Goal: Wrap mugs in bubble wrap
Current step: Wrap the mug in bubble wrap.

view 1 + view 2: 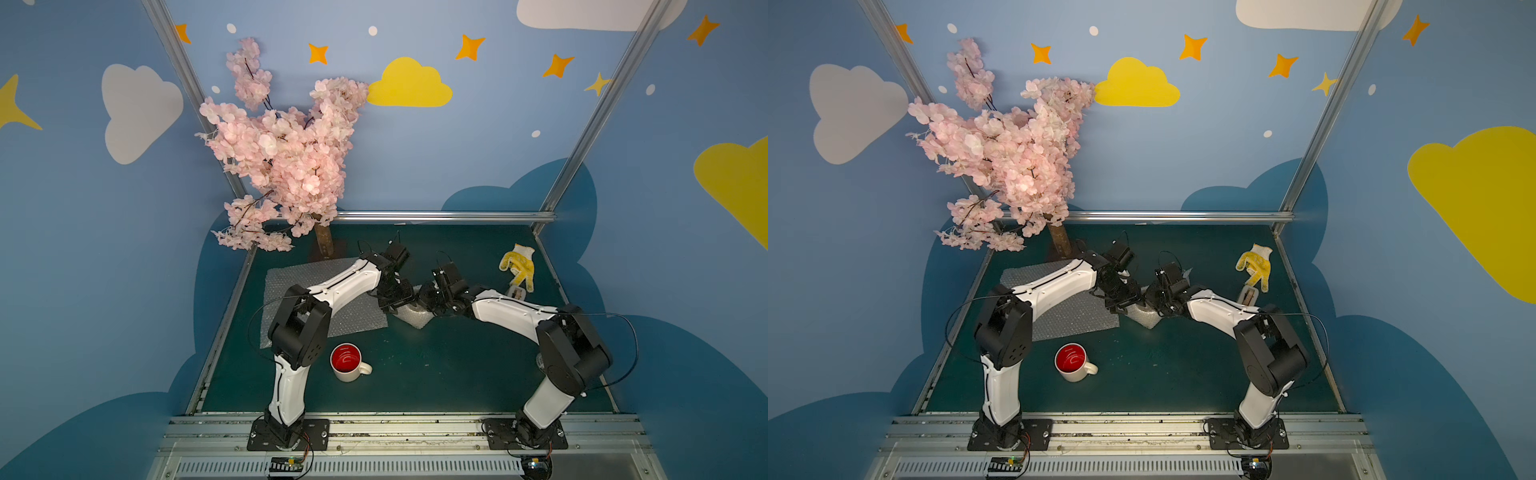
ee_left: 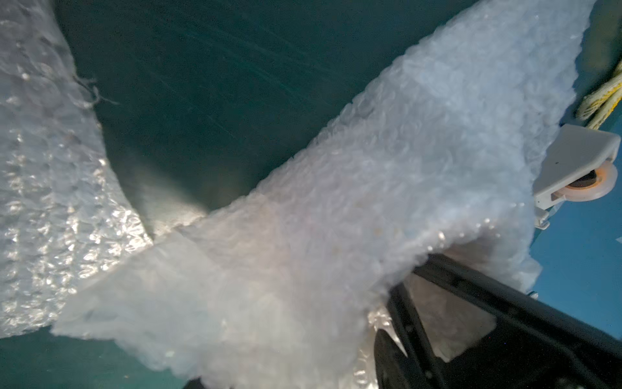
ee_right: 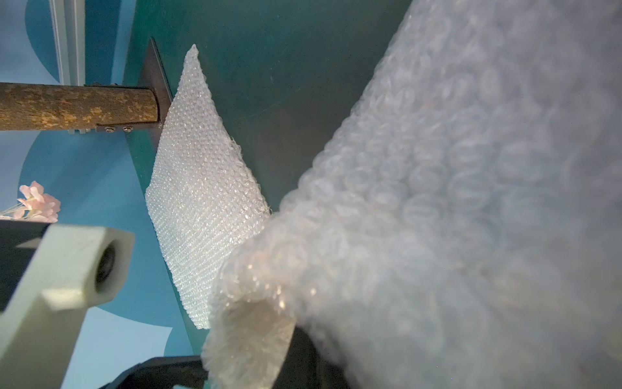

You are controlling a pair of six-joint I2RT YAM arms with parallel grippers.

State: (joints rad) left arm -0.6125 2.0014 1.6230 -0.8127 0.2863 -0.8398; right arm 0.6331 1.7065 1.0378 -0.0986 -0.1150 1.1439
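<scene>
Fingers on the right gripper (image 1: 424, 300) are pinched together on the lumpy whitish bubble wrap bundle (image 1: 413, 316), which sits mid-table on the dark green table mat (image 1: 436, 365). Left gripper (image 1: 400, 300) is right up against the same bundle from the other side, but honestly I can't tell whether its fingers are apart or clamped; the wrist view is mostly wrap (image 2: 336, 235). Second flat sheet of clear bubble wrap (image 1: 299, 278) lies under the left arm, its corner touching the bundle. Cream-white mug with the glossy red inside (image 1: 348, 362) stands upright near the front, well apart from the bundle. Yellow-and-white glove (image 1: 518, 264) lies far right.
</scene>
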